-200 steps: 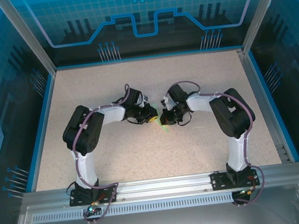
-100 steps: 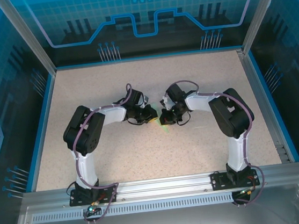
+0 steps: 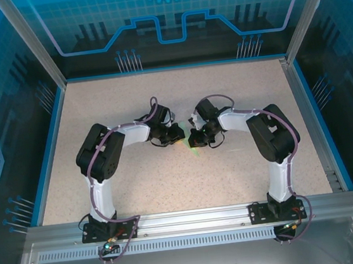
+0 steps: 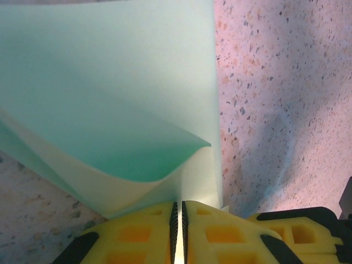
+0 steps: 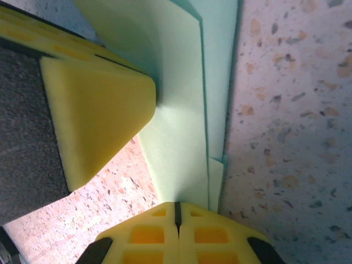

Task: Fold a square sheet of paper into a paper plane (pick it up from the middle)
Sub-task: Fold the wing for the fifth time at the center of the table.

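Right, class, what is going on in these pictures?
Two robot arms meet in the middle of the table over a pale green sheet of paper. The left gripper and the right gripper are each pinched shut on it. The sheet is partly folded, its layers curling apart; no finished plane yet.

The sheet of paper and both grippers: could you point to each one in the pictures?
sheet of paper (image 4: 110, 82), left wrist view, on its flat upper layer.
left gripper (image 4: 177, 215), left wrist view, on the seam between its fingertips.
right gripper (image 5: 177, 215), right wrist view, on the seam between its fingertips.
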